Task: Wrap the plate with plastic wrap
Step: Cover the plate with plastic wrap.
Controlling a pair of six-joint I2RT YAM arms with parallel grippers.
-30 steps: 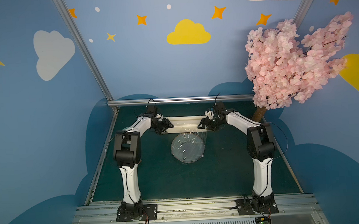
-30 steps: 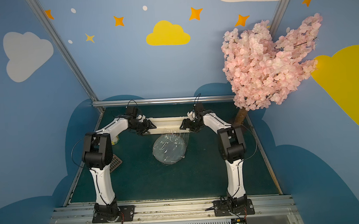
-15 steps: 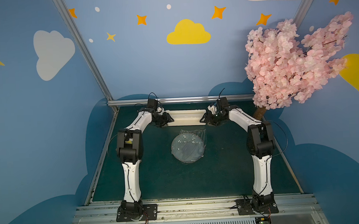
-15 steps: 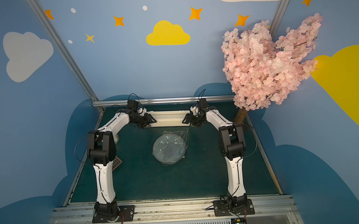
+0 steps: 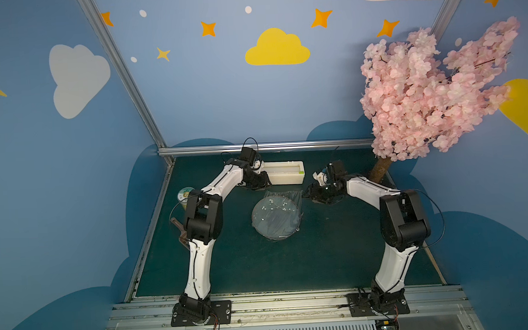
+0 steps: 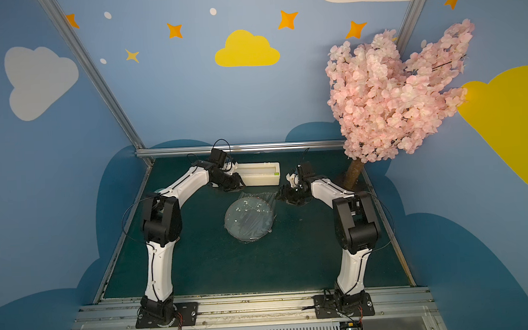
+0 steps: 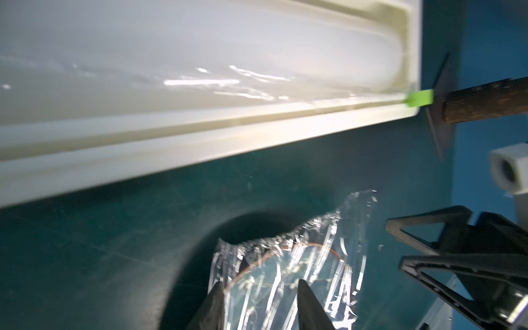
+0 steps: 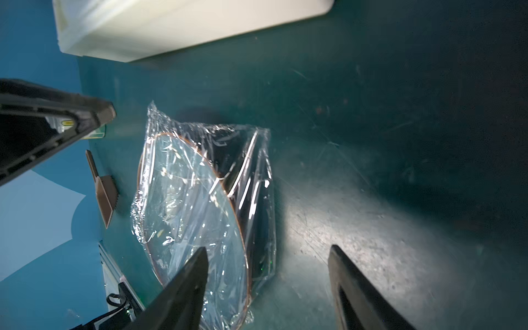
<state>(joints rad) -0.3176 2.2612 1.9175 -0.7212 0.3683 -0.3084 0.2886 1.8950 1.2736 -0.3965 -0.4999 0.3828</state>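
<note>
The plate (image 5: 276, 216) lies flat on the green mat (image 5: 323, 249) under the plastic wrap (image 5: 293, 196), whose loose flap spills past its far rim. The right gripper (image 5: 305, 195), jaws wide and empty, sits just beside that flap. The left gripper (image 5: 265, 185), jaws narrowly apart, is nearly as close.

The grey-blue plate (image 5: 276, 216) lies flat under crinkled clear plastic wrap (image 5: 285, 195) spilling past its far edge.

Looks like a staged robot lab booth: painted blue walls (image 5: 210, 106) with clouds (image 5: 276, 48), aluminium posts (image 5: 122, 70), fake blossom tree (image 5: 432, 94), arms (image 5: 199, 262) bolted to rail (image 5: 279, 306).
</note>
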